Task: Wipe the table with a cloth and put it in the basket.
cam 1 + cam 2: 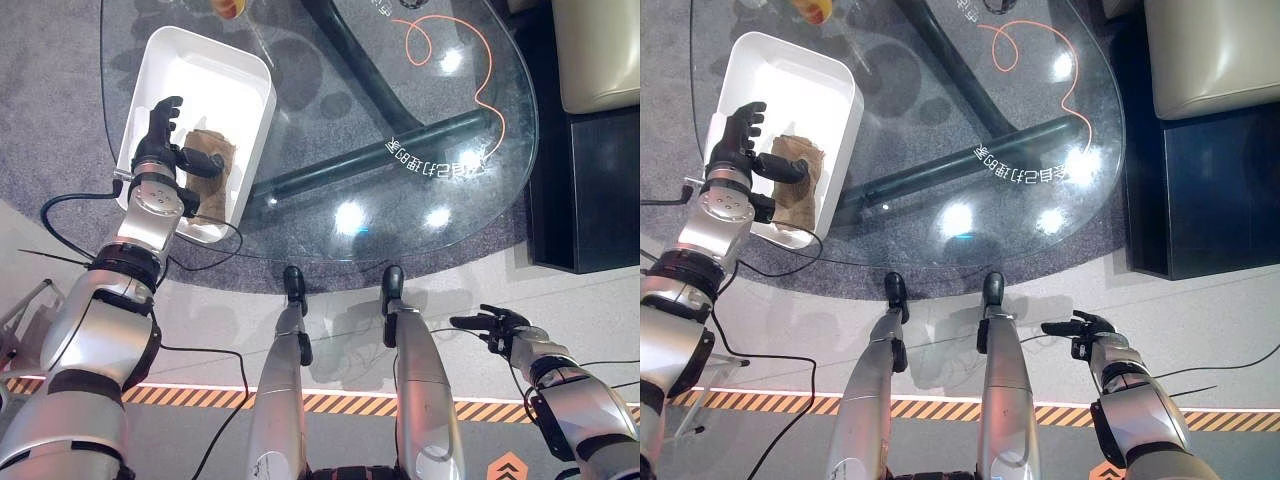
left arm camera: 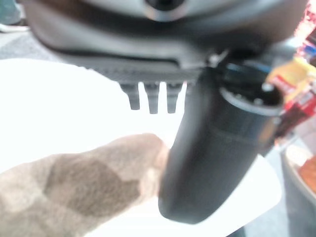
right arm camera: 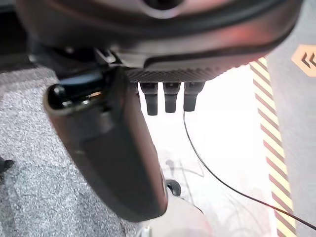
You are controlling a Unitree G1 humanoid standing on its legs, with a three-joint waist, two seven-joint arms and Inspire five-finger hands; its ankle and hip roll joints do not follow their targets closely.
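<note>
Lying inside a white rectangular plastic basket (image 1: pixel 256 110), one crumpled brown cloth (image 1: pixel 214 160) stretches its long axis along the basket's length, running from the near end wall toward the middle. The single basket sits on the left part of a rounded clear glass desk (image 1: pixel 330 215), its long side angled slightly toward the desk's centre. The left robot hand (image 1: pixel 160 140) hangs over the basket with its fingers straight and spread, pointing away from the robot, and its thumb (image 2: pixel 207 163) stands out beside the cloth; it grips nothing, and the left wrist view shows the thumb just beside the cloth's bunched end, though whether they touch cannot be told. The right robot hand (image 1: pixel 1085 328) sits low, off the desk's near edge, above pale floor, with fingers relaxed and loosely extended, holding nothing. One thin orange cord (image 1: pixel 455 45) curls across the far part of the glass. One round orange-and-yellow object (image 1: pixel 230 8) is cut off at the far edge beyond the basket. Beneath the glass, dark tubular desk legs (image 1: pixel 380 150) cross over grey carpet (image 1: pixel 60 60). A yellow-and-black striped tape line (image 1: pixel 200 395) runs across the floor near the robot.
</note>
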